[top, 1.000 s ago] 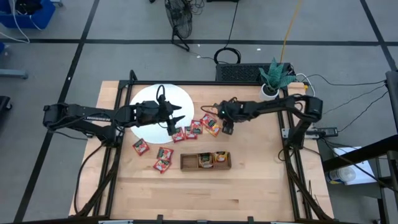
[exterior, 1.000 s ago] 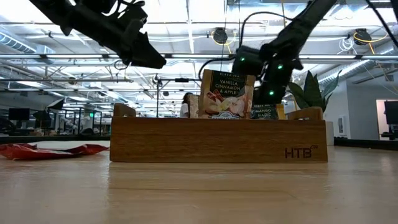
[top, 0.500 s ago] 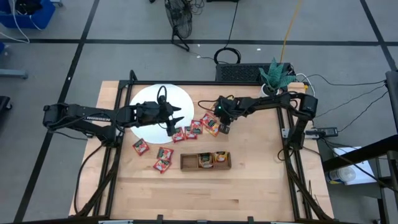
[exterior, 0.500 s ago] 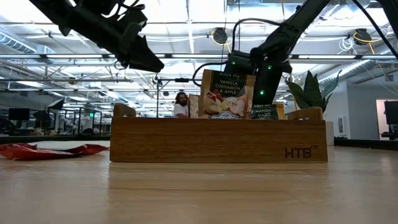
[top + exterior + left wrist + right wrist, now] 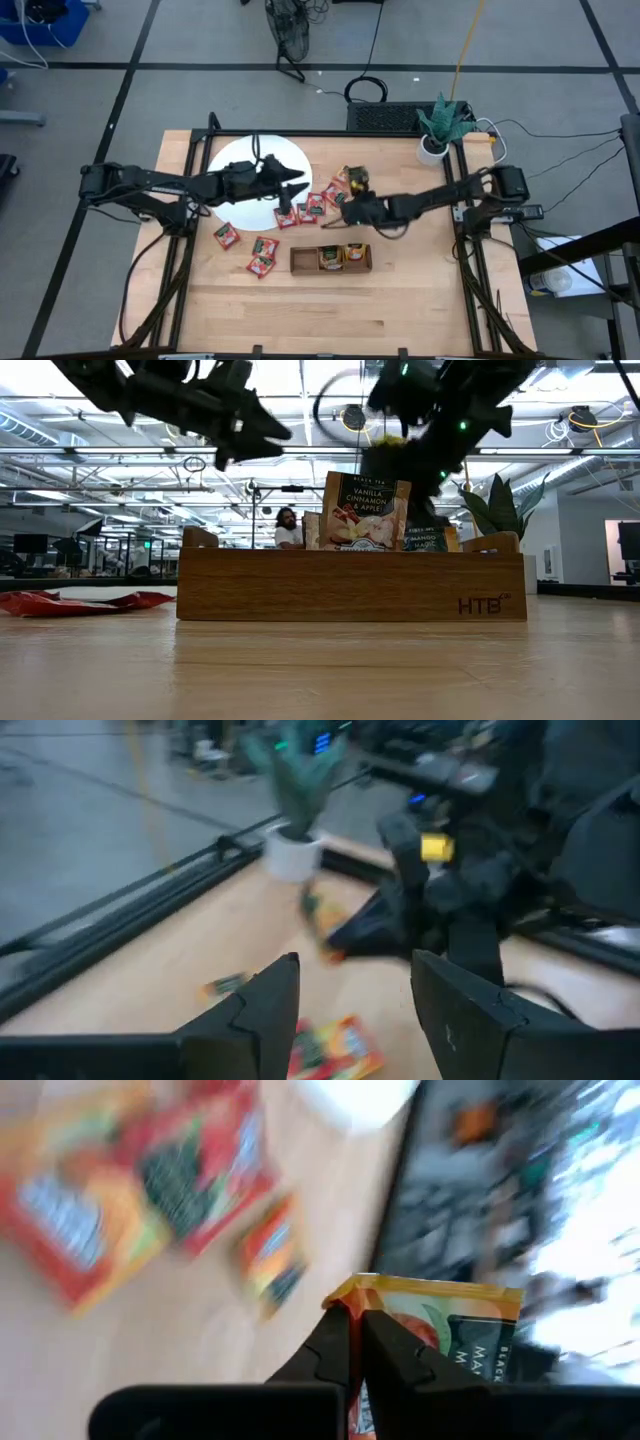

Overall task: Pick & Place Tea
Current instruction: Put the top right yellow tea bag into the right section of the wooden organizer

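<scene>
While the right pincer [image 5: 352, 1342] sits clamped on an orange-yellow sachet [image 5: 440, 1325], it's above the surface [image 5: 400, 290] just behind the tray [image 5: 331, 259], near the tray's right end. Sachet edge pinched btwn both fingers, rest sticking out past the tips.

Left pincer [image 5: 297, 189] hovers over the loose pile by the white disc [image 5: 240, 160], fingers [image 5: 262, 1010] partly open, nothing in them.

Other tea: red sachets [image 5: 262, 254] flat on surface left of tray, more [image 5: 312, 206] behind it w/ one orange-yellow [image 5: 355, 178] near the back. Two sachets stand upright in tray, incl. a vanilla cinnamon apple one [image 5: 365, 512].

Plant [image 5: 438, 128] at back right corner. Person [image 5: 288, 528] far off in room behind, seen in low view.
</scene>
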Motion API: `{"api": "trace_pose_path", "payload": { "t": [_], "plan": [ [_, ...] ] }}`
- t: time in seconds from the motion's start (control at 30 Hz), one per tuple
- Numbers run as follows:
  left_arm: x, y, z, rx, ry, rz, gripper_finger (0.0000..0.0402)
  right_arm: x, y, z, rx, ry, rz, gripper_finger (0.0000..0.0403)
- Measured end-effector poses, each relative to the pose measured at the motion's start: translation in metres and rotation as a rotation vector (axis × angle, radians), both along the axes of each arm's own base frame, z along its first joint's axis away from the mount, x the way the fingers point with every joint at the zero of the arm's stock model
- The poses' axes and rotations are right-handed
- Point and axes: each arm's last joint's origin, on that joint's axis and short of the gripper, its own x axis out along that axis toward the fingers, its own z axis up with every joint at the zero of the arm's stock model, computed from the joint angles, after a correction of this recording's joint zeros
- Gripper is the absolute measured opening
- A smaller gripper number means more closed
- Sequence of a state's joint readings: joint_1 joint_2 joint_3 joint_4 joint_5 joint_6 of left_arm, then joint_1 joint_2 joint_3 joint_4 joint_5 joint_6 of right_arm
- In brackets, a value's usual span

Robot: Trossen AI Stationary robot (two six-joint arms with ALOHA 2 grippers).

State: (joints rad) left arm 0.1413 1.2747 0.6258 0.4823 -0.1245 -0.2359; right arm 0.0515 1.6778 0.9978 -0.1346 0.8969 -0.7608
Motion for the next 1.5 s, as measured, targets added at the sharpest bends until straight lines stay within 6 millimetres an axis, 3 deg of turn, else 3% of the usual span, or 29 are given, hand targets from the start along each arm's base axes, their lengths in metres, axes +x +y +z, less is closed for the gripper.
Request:
{"api": "trace_pose_path", "payload": {
  "t": [0.17,0.3,0.6,0.93,1.5],
  "plan": [
    [0.015,0.0,-0.009,-0.089,-0.093,-0.03,0.0188,0.005,0.034,-0.001,-0.166,-0.04,0.229,0.0004],
    [0.025,-0.003,-0.017,-0.121,-0.131,-0.042,0.0187,0.003,0.046,0.003,-0.255,-0.125,0.308,0.0004],
    [0.037,-0.008,-0.025,-0.196,-0.178,-0.054,0.0186,0.001,0.046,0.003,-0.289,-0.129,0.302,0.0004],
    [0.075,-0.011,-0.024,-0.166,-0.153,-0.077,0.0186,0.002,0.046,0.005,-0.286,-0.154,0.297,0.0005],
    [0.078,-0.004,-0.023,-0.124,-0.105,-0.043,0.0184,0.001,0.047,0.004,-0.236,-0.209,0.276,0.0006]
  ]
}}
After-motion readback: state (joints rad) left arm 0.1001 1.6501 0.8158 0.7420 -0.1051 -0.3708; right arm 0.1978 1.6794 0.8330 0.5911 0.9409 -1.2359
